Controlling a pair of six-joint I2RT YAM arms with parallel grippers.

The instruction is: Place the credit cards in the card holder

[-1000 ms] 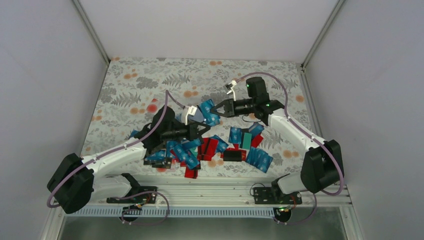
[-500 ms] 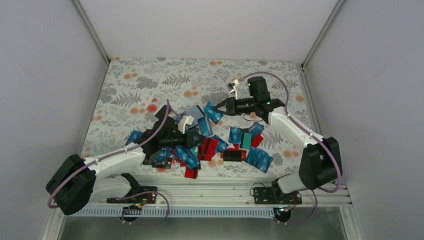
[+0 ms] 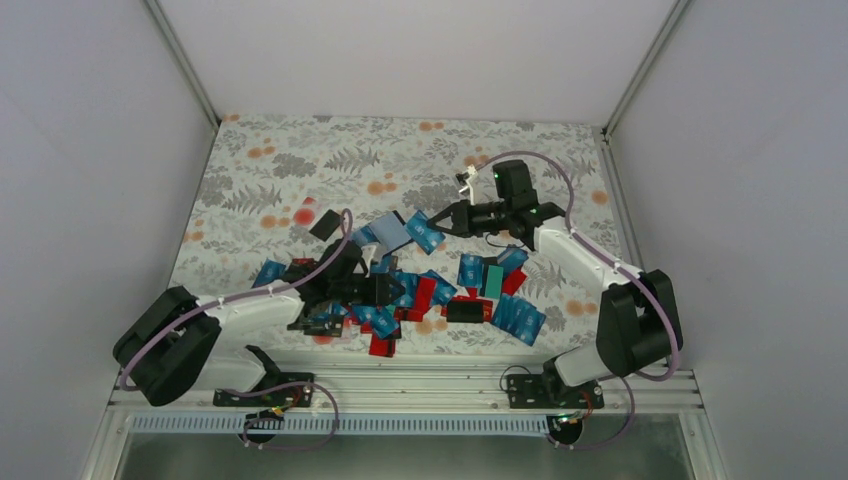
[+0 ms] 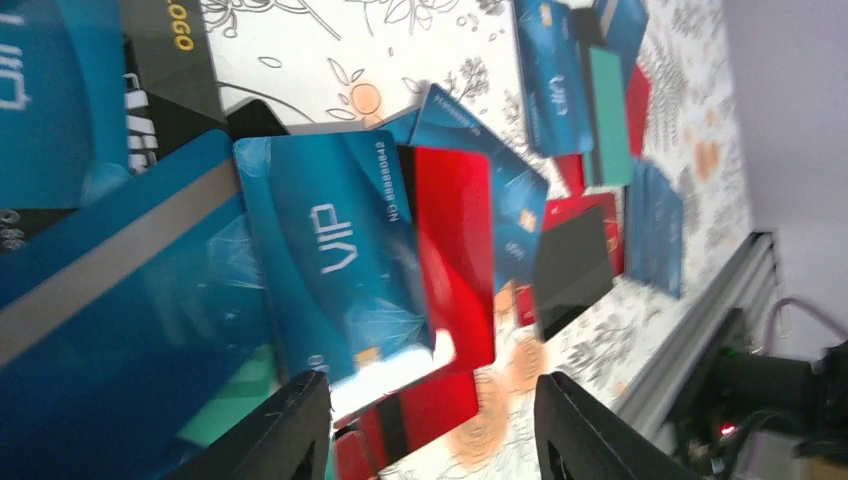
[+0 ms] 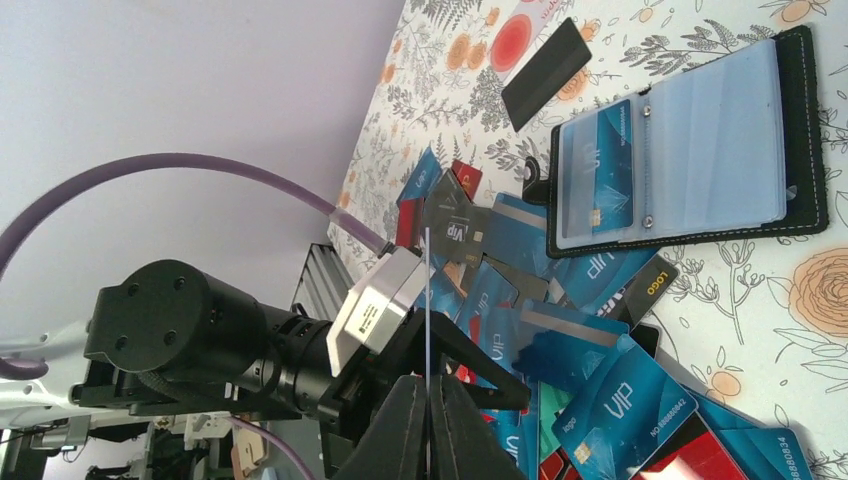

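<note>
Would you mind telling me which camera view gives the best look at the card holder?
The right wrist view: the card holder lies open, clear sleeves up, with one blue card in a pocket. The top external view shows it only as a small grey-blue patch. The left wrist view does not show it.

Cards heaped mid-counter, holder laid open right behind them

The credit cards (image 3: 420, 292) are piled across the near middle of the counter (image 3: 280, 165). The card holder (image 3: 388, 232) is laid open at the pile's far edge, with one card (image 5: 597, 160) tucked in its pocket and a stray card (image 3: 323, 224) left just to its left.
</note>
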